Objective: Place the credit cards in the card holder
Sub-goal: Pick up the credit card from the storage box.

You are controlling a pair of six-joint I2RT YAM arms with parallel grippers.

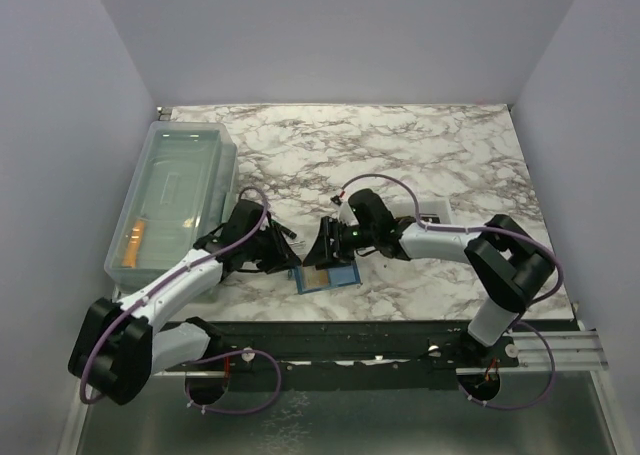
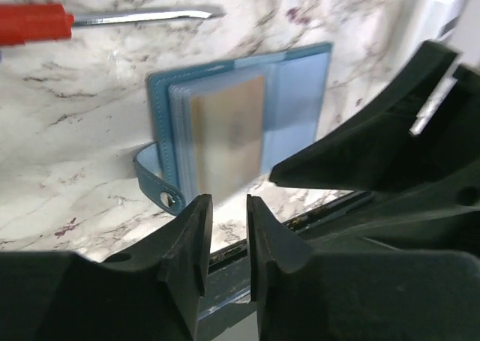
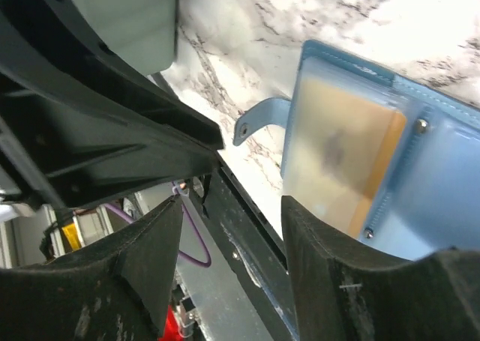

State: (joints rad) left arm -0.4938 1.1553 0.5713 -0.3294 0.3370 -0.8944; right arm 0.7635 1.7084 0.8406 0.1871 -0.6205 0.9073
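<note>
We take this for a robotics lab, a small test cell rather than a home or a shop. Two white-and-black robot arms, the left arm (image 1: 170, 280) and the right arm (image 1: 440, 240), are bolted side by side to a black rail (image 1: 350, 337) at the near edge of a marble-patterned bench (image 1: 400, 145). Plain pale walls (image 1: 330, 35) box the bench in on three sides. Purple cables (image 3: 201, 261) loop loose off the arms. An aluminium profile (image 1: 560, 347) runs at the right. A clear plastic bin (image 1: 175, 190) and a red-handled screwdriver (image 2: 112, 17) lie on the bench.

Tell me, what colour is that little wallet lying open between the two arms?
Teal-blue. The wallet shows best in the left wrist view.
</note>
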